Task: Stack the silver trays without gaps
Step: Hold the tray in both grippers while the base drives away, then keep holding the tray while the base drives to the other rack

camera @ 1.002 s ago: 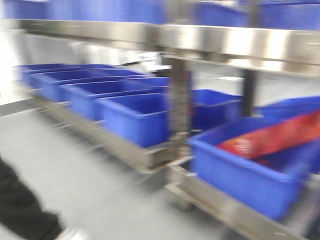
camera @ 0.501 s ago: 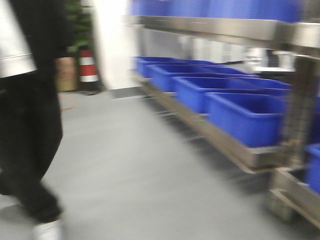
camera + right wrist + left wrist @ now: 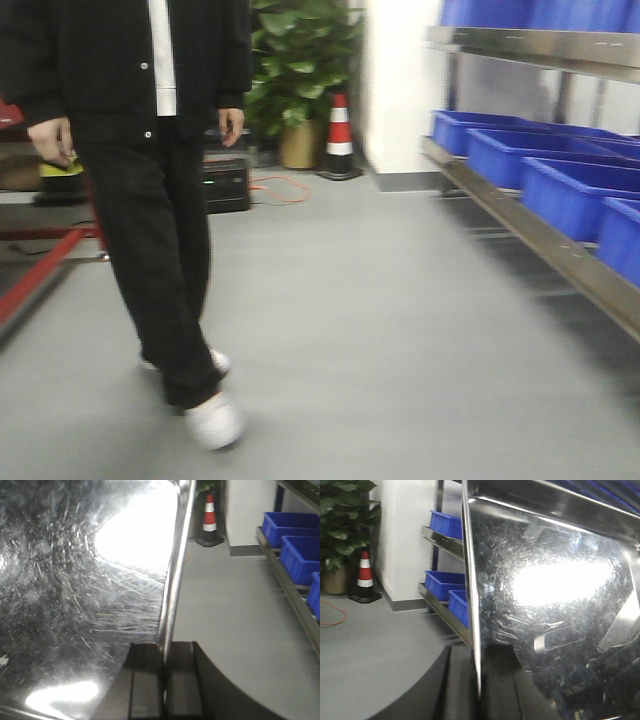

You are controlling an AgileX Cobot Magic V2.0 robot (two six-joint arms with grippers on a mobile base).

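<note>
A scratched, mirror-bright silver tray [image 3: 555, 605] reflects white glare. The crates [image 3: 560, 190] are deep blue, the floor [image 3: 400, 330] pale grey, the traffic cone [image 3: 339, 135] striped red and white. A person [image 3: 150, 200] wears black with white shoes [image 3: 213, 420].

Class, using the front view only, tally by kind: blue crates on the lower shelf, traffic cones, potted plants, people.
blue crates: 4
traffic cone: 1
potted plant: 1
person: 1
Total: 7

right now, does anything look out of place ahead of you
Yes. A person in black is close ahead, on the left of the front view, and an orange cable lies loose on the floor near the traffic cone. The silver tray is heavily scratched.
</note>
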